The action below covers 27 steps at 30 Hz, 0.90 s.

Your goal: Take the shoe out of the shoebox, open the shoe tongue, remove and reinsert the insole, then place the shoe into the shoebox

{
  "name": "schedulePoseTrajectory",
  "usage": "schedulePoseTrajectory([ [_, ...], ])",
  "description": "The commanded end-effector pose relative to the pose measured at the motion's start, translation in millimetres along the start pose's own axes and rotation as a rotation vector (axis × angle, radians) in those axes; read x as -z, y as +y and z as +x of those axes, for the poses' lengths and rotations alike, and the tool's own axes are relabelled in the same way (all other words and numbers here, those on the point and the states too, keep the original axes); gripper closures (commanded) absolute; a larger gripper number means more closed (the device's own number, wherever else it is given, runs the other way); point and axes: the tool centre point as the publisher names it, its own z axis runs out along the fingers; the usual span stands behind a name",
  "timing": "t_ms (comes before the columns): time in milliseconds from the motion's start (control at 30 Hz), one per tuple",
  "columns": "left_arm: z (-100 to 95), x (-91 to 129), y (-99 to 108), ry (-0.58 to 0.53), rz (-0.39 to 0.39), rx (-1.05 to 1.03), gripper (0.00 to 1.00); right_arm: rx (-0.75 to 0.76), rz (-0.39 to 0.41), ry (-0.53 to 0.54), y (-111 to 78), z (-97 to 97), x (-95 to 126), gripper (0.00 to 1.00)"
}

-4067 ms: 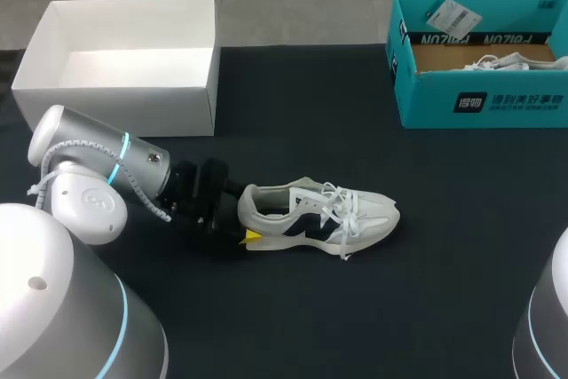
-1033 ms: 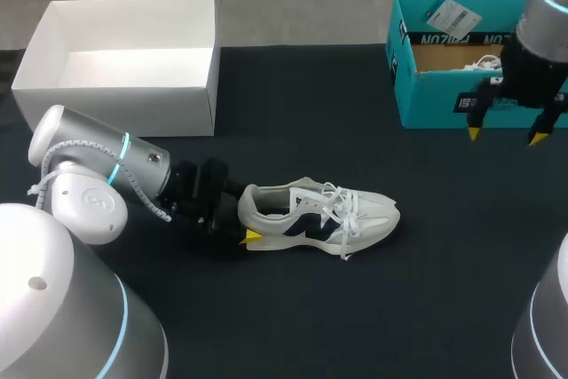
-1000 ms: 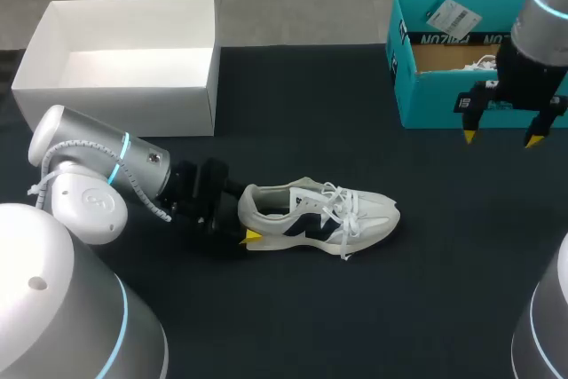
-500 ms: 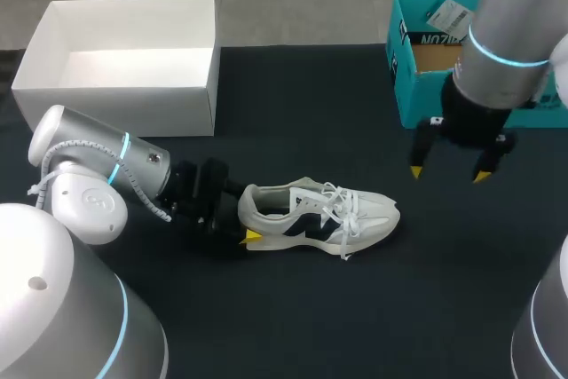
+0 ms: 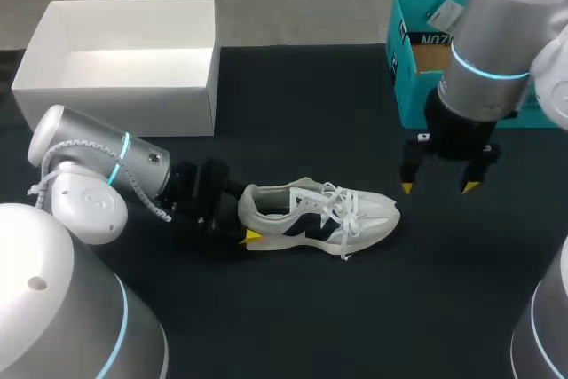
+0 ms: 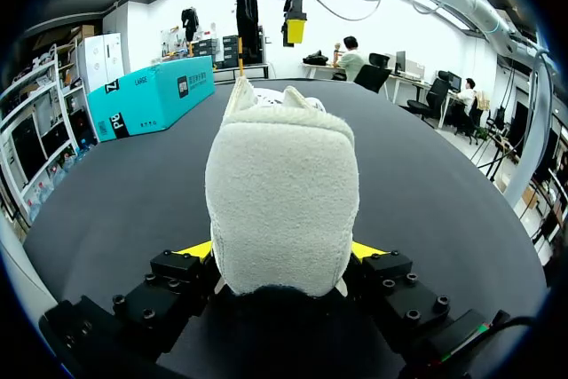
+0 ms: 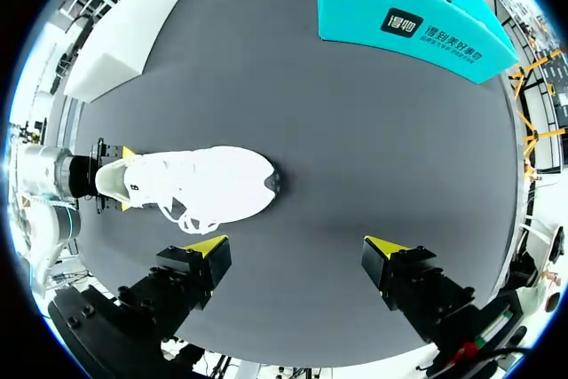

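Left fingers [image 6: 197, 251]: yellow tips pressed on either side of the heel of the shoe [image 5: 319, 215], pinching it from two sides. Black bolted finger blocks sit low on the surface [image 5: 355, 308].

Shoe: out of any box, standing on its sole near the middle of the surface. The heel is at the left fingers and the toe points toward my right side. Low sneaker with a white to cream upper and a dark mark on the side panel. White laces lie loose and looped over the tongue. From the left wrist the heel shows a nubby, towel-like fabric, rounded at the top with two small peaks at the collar.

Left arm [image 5: 89, 175]: smooth silver-white casing with rounded joints and a cyan light ring, lying low along the surface.

Right fingers [image 5: 407, 187]: spread wide, holding nothing, tips pointing down over bare surface just past the shoe's toe. They are apart from the shoe.

Right arm [image 5: 497, 33]: thick silver cylinder with a cyan ring, standing in front of the teal shoebox [image 5: 413, 99].

Teal shoebox: far right corner, cardboard, open top, brown inside. It carries white lettering and a dark square logo on the side, plus a white paper tag [image 5: 444, 13] at the rim.

White box [image 5: 124, 99]: far left, rectangular, open, with plain smooth walls.

Surface: matte black.
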Motion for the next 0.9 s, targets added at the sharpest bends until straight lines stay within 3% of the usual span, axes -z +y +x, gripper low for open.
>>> schedulePoseTrajectory([
  [33,1.1,0,-1,-0.003,-0.002,0.000,1.00,0.000,0.001,0.001,0.5,0.7,-1,0.00],
  [100,1.1,0,-1,-0.003,-0.002,0.000,1.00,0.000,0.001,0.001,0.5,0.7,-1,0.00],
  [433,1.1,0,-1,-0.003,-0.002,0.000,1.00,-0.148,-0.082,-0.100,-10.1,72.5,-2,0.00],
  [567,1.1,0,-1,-0.003,-0.002,0.000,1.00,-0.180,-0.107,-0.123,-11.7,91.3,-2,0.00],
  [900,1.1,0,-1,-0.003,-0.002,0.000,1.00,-0.139,-0.097,-0.129,2.1,134.0,-16,0.00],
])
